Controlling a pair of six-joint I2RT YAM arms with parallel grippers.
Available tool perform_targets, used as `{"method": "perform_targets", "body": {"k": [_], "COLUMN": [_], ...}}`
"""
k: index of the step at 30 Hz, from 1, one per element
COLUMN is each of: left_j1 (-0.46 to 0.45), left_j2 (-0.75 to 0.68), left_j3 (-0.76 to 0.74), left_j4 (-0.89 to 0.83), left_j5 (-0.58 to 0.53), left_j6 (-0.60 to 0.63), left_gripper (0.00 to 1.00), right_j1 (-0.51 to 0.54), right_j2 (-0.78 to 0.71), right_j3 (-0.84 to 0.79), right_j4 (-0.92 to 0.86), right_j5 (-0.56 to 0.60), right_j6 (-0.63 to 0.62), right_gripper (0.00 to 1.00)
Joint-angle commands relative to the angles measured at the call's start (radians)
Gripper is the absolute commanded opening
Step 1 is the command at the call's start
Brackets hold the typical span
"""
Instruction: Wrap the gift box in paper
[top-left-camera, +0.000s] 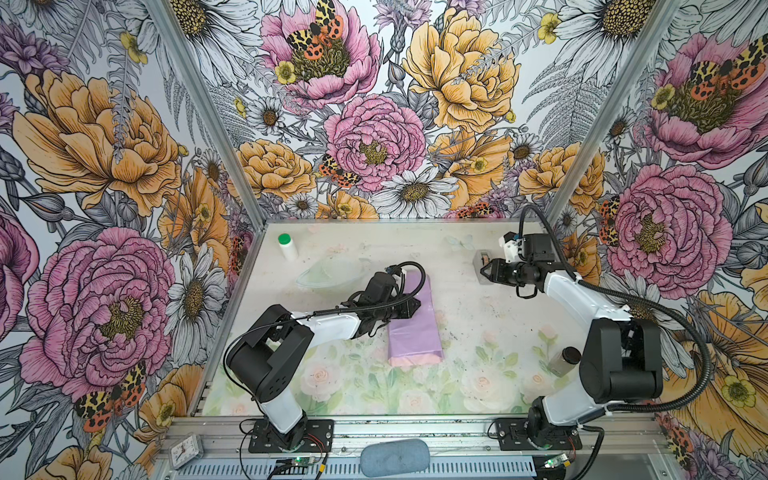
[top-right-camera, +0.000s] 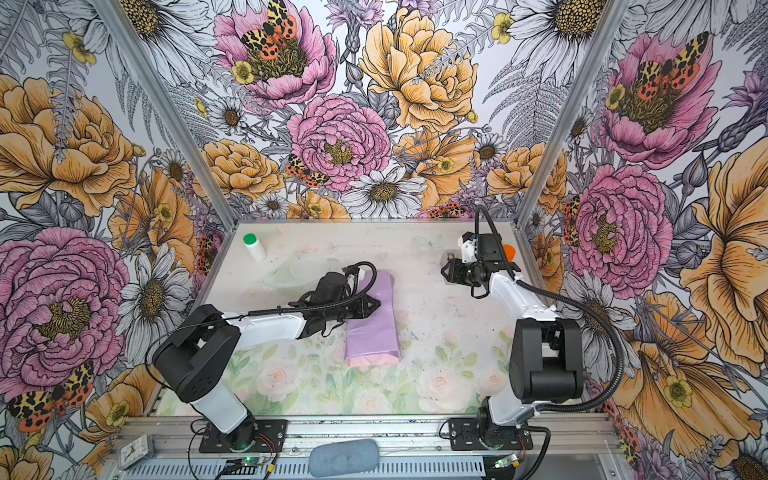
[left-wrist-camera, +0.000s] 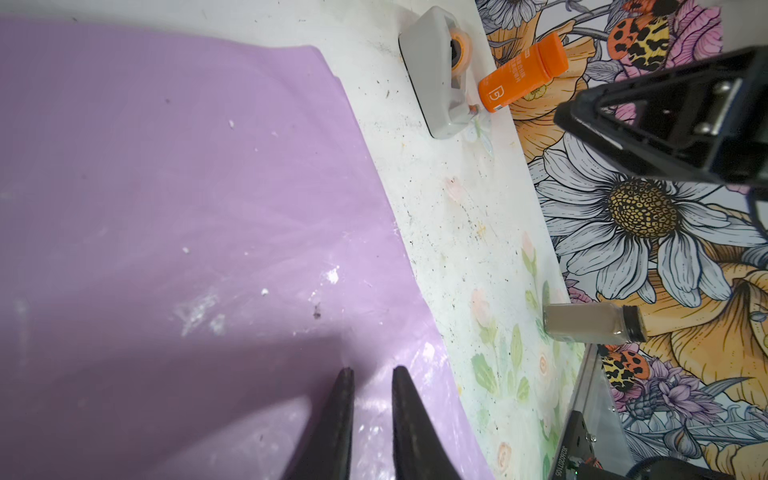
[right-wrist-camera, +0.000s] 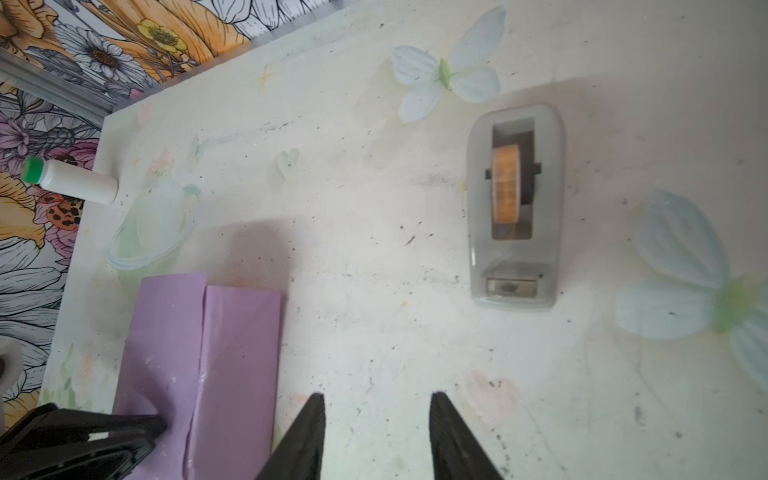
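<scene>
The paper (top-left-camera: 413, 332) (top-right-camera: 374, 332) lies mid-table, lilac and folded into a long narrow packet, with an overlapping seam in the right wrist view (right-wrist-camera: 232, 353). The gift box is hidden, presumably under the folds. My left gripper (top-left-camera: 417, 306) (top-right-camera: 376, 305) rests on top of the packet. In the left wrist view (left-wrist-camera: 372, 370) its fingers stand narrowly apart over the paper (left-wrist-camera: 166, 208), with nothing pinched between them. My right gripper (top-left-camera: 486, 270) (right-wrist-camera: 376, 395) hangs open and empty over bare table at the back right, just short of the grey tape dispenser (right-wrist-camera: 515, 208).
A white bottle with a green cap (top-left-camera: 286, 246) sits at the back left. An orange bottle (left-wrist-camera: 521, 72) lies beyond the dispenser by the right wall. A small dark-lidded jar (top-left-camera: 565, 360) stands near the right arm.
</scene>
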Motion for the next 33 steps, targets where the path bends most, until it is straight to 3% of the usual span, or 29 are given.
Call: {"method": "perform_targets", "body": {"k": [1, 4, 12, 33], "left_j1": [0.002, 0.002, 0.005, 0.008], "left_j2": [0.013, 0.02, 0.028, 0.045], "left_j3": [-0.034, -0.03, -0.033, -0.02], "left_j4": [-0.063, -0.063, -0.062, -0.054], "left_j5": [0.015, 0.013, 0.016, 0.025], "left_j6": [0.021, 0.019, 0.013, 0.005], "left_gripper": [0.2, 0.2, 0.2, 0.2], "right_j1": [-0.065, -0.099, -0.117, -0.137], "right_j2": [0.102, 0.221, 0.409, 0.554], "right_j3": [0.094, 0.169, 0.294, 0.418], "right_j4": [-0.013, -0.015, -0.018, -0.243], "right_j5": [-0.099, -0.195, -0.223, -0.304], "right_j6": [-0.117, -0.134, -0.164, -0.316], "right_gripper": [0.42, 0.38, 0.37, 0.32]}}
